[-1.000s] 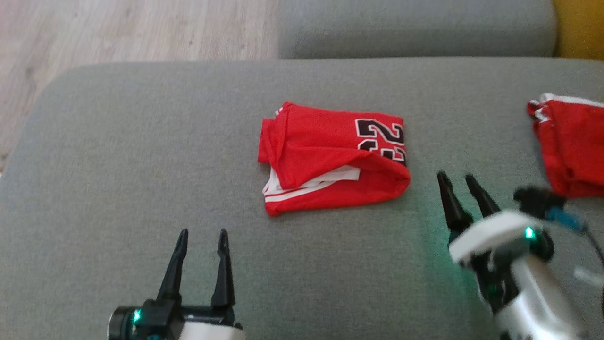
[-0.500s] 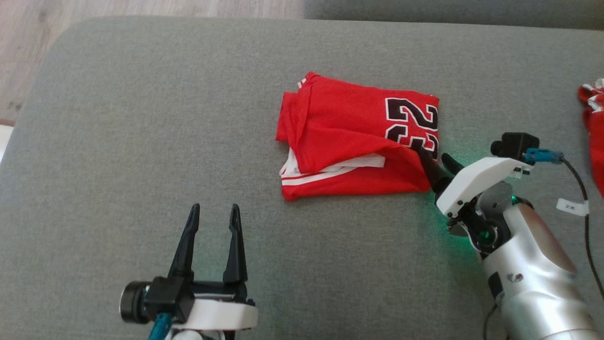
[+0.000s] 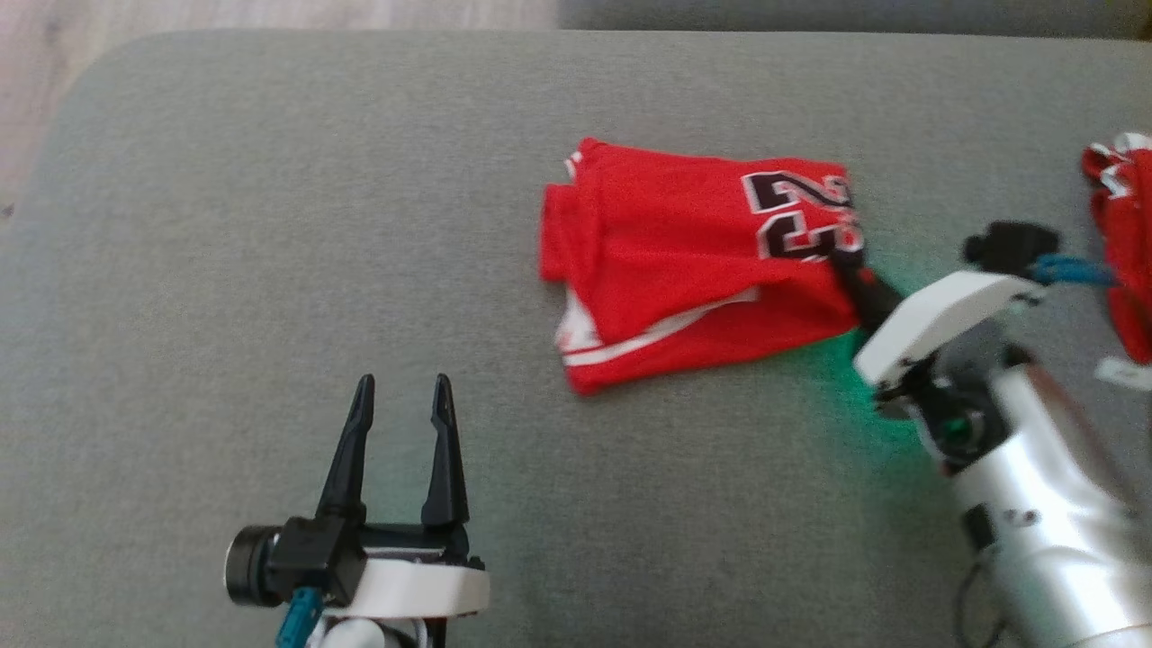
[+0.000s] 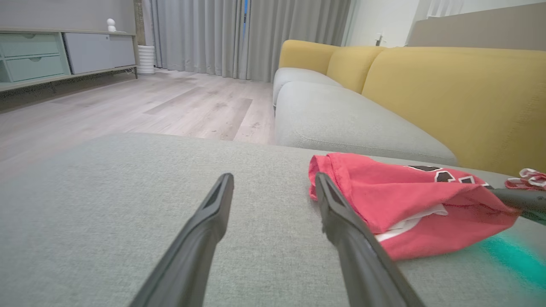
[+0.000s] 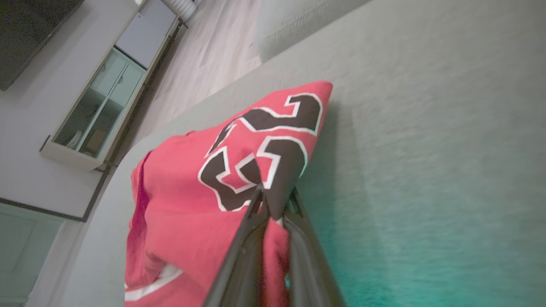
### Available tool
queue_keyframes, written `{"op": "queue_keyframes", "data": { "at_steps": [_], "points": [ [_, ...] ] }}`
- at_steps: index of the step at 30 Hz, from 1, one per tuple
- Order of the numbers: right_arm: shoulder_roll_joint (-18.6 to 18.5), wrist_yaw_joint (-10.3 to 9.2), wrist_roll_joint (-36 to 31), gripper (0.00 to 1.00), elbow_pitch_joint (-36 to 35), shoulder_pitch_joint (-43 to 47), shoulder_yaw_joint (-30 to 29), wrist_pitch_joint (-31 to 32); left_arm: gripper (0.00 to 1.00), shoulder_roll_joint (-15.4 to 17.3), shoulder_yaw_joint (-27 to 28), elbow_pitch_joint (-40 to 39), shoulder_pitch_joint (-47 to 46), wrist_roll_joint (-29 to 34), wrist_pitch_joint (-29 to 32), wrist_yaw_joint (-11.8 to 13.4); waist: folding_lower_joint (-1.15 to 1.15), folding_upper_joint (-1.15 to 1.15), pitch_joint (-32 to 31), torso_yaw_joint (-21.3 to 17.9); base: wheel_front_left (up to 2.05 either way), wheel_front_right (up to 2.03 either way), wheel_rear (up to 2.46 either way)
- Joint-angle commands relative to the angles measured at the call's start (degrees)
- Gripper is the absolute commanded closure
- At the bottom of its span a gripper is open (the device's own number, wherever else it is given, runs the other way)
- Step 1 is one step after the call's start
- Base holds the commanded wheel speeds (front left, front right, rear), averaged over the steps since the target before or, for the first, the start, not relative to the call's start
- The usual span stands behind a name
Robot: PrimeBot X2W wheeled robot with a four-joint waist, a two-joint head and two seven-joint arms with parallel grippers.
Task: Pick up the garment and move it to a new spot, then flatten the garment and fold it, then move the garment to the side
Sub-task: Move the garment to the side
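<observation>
Head view: folded red garment (image 3: 684, 270) lies midway across the grey cushion (image 3: 270, 225), number print (image 3: 796, 216) at its right end.
Right end effector (image 3: 848, 263): fingers pinched together on the garment's right edge, at the number print.
Left end effector (image 3: 402, 396): fingers spread wide, holding nothing, apart from the garment.
Other red piece (image 3: 1120, 252): far right on the cushion.

The folded red jersey (image 3: 684, 270) is lying on the grey sofa cushion (image 3: 270, 225), black number print facing up, white striped trim peeking out, right corner seemingly standing raised
</observation>
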Motion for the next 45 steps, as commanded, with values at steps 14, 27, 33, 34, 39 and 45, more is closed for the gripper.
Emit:
{"op": "queue_keyframes", "data": {
  "at_steps": [14,27,33,34,39,45],
  "points": [
    [-20.45,-0.04,0.14,1.00,-12.24,-6.62,-4.04,2.94,0.00,-0.17,1.93,-2.12,-5.29,2.24,-0.47,-1.40,0.00,0.00,7.40,-8.82,0.00,0.00,0.00],
    [-28.44,-0.04,-8.99,0.00,-13.91,-4.12,-19.28,3.22,0.00,-0.17,2.81,-0.94,-10.53,4.81,-0.47,-2.89,0.00,0.00,10.50,-10.68,0.00,0.00,0.00],
    [-22.16,-0.04,-17.35,0.00,-16.80,-0.31,-19.62,-6.80,0.00,-0.17,4.97,-0.95,-11.13,6.16,-0.47,-1.00,0.00,0.00,8.09,-9.69,0.00,0.00,0.00],
    [-20.51,-0.04,-18.01,0.00,-17.52,0.62,-19.06,-8.63,0.00,-0.17,5.36,-0.93,-11.10,5.95,-0.47,-0.83,0.00,0.00,7.35,-9.52,0.00,0.00,0.00],
    [-14.78,-0.04,-21.89,0.00,-20.10,4.83,-13.52,-15.62,0.00,-0.17,6.40,-1.27,-10.16,3.89,-0.47,-0.85,0.00,0.00,4.35,-8.93,0.00,0.00,0.00],
    [-5.63,-0.04,-24.19,0.00,-19.28,10.21,-4.96,-26.28,0.00,-0.17,6.58,-1.34,-7.36,1.02,-0.47,-0.64,0.00,0.00,-0.54,-7.74,0.00,0.00,0.00]
  ]
}}
